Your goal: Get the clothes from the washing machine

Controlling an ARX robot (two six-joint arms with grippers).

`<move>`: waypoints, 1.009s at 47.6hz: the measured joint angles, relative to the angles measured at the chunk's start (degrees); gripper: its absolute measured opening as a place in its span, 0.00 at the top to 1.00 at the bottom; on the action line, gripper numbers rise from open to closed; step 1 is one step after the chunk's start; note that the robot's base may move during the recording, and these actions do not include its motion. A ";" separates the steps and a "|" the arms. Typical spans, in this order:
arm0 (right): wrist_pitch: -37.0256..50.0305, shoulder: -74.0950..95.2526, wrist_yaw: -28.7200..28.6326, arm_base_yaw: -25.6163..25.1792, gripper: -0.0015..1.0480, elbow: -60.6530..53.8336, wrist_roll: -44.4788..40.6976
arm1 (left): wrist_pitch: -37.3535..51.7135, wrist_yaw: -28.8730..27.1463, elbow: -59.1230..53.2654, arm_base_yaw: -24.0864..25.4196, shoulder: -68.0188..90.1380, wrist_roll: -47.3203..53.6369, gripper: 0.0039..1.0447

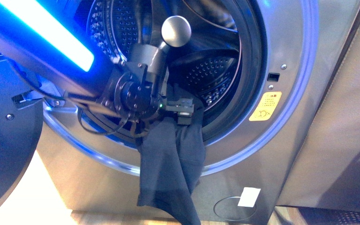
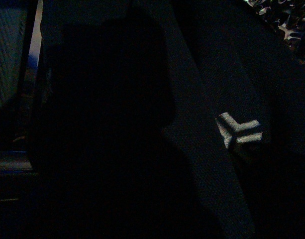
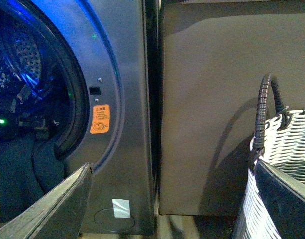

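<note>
1. The front view is the only one that gives me the whole layout. The left arm reaches into the open porthole of the washing machine [image 1: 286,47], and the left gripper [image 1: 183,112] sits just at the lower lip of the drum [image 1: 206,70].
2. The clothes [image 1: 171,164] hang limp from around that gripper, over the door rim and down the front panel, nearly to the floor. The upper end runs back into the drum.
3. The cloth covers the left jaws here, so I can't tell whether they're clamped on it or not.
4. The left wrist view is very dim and no help on the jaws. It's dark fabric right up against the lens, though the small white logo [image 2: 239,133] shows there and nowhere else.
5. The right wrist view has what the front misses. The right gripper [image 3: 172,167] is spread wide with nothing between its fingers [image 3: 57,204], well outside the machine.
6. The woven basket [image 3: 286,144] also shows only in that view, standing off to the side of the washer past a brown panel [image 3: 207,99].
7. That view also catches the orange sticker [image 3: 100,119] beside the door opening, with the garment draped over the rim below it.
</note>
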 joint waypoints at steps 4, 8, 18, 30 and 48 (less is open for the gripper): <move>0.00 0.00 0.00 0.00 0.07 0.00 0.00 | -0.26 -0.04 0.20 -0.24 0.04 0.11 0.06; 0.00 0.00 0.00 0.00 0.07 0.00 0.00 | -0.28 -0.83 0.20 -0.50 0.17 0.85 0.06; 0.00 0.00 0.00 0.00 0.07 0.00 0.00 | 1.31 -2.58 -0.46 -0.83 0.81 3.78 0.13; 0.00 0.00 0.00 0.00 0.07 0.00 0.00 | 4.20 -2.23 -1.49 -1.11 1.14 6.88 0.50; 0.00 0.00 0.00 0.00 0.07 0.00 0.00 | 13.11 2.08 -12.57 -1.07 -4.92 11.04 0.94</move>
